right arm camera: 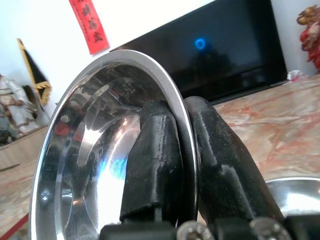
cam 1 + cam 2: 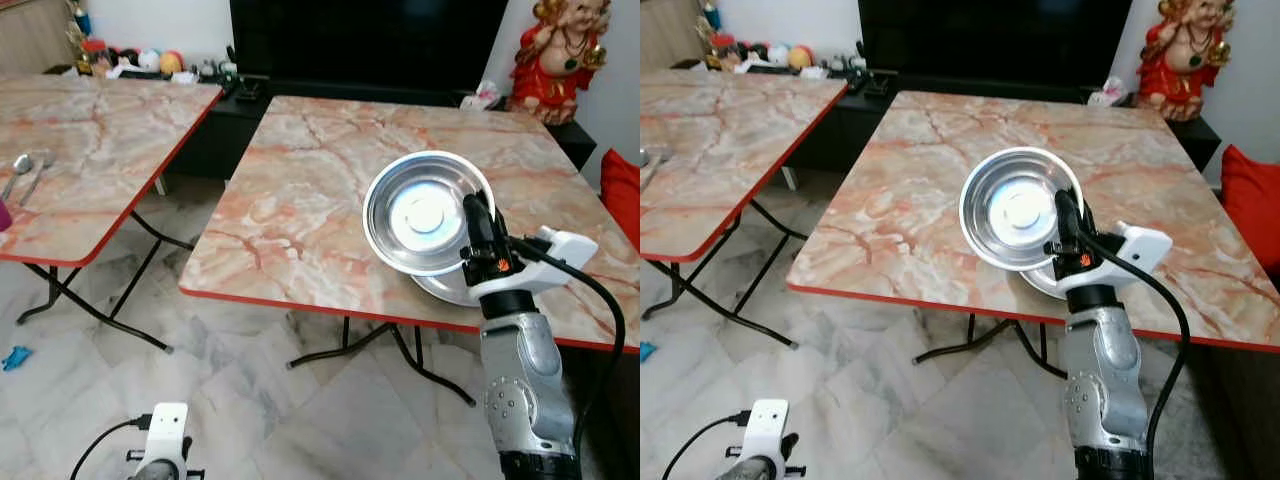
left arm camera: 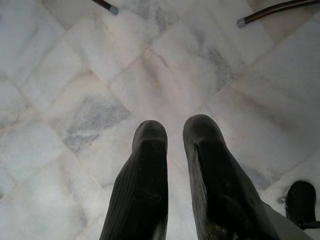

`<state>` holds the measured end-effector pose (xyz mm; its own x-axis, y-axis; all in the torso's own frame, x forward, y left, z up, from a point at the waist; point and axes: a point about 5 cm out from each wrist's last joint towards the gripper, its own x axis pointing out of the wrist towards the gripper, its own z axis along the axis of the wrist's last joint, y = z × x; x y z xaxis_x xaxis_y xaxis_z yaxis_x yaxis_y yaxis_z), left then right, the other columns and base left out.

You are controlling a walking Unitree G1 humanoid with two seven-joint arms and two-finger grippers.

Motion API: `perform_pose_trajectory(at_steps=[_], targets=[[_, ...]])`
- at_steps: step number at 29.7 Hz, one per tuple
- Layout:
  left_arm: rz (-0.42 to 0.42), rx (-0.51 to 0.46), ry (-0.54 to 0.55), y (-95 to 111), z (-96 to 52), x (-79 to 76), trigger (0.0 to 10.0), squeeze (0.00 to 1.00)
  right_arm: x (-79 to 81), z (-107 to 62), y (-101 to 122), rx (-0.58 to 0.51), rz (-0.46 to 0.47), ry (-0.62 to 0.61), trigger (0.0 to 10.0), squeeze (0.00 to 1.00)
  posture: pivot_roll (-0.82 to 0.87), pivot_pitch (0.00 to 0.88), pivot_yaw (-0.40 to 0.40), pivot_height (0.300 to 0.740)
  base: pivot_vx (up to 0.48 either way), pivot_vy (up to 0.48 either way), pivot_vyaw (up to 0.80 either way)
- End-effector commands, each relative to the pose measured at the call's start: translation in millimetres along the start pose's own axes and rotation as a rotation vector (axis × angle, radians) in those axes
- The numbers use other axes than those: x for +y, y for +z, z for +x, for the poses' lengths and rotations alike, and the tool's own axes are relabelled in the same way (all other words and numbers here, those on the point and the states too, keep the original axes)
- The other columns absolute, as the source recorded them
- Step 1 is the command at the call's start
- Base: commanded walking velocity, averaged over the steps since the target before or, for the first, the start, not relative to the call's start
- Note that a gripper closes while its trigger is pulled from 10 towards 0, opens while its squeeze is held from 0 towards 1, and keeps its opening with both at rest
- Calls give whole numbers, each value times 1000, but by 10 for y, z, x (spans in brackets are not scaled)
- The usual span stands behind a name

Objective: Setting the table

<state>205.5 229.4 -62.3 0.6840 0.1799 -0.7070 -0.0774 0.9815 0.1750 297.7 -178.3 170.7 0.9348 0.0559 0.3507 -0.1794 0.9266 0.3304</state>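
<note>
Steel bowl (image 2: pixel 425 213) in right gripper (image 2: pixel 478 212), unlabelled

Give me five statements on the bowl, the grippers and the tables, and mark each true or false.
1. The right gripper is shut on the rim of a steel bowl. True.
2. The bowl lies flat on the table. False: it is lifted and tilted, its inside facing the camera.
3. A second steel dish sits on the near table beneath the held bowl. True.
4. The left gripper carries a spoon. False: it hangs over the marble floor with nothing between its fingers.
5. Two spoons lie on the far left table. True.
</note>
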Motion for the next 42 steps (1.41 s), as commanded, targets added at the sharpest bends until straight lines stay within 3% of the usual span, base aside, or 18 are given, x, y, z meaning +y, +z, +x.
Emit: perform_pose_trajectory(at_steps=[1, 8, 42], targets=[[-7, 17, 5, -27, -4, 17, 10000, 0, -59, 41, 84, -33, -25, -26, 10000, 0, 47, 0, -38, 740, 0, 0, 0], [-6, 20, 5, -36, -6, 26, 10000, 0, -91, 47, 99, -38, -31, -42, 10000, 0, 46, 0, -38, 740, 0, 0, 0], [-4, 20, -5, -41, -7, 4, 10000, 0, -28, 74, 51, -33, -23, -41, 10000, 0, 51, 0, -36, 740, 251, 0, 0]])
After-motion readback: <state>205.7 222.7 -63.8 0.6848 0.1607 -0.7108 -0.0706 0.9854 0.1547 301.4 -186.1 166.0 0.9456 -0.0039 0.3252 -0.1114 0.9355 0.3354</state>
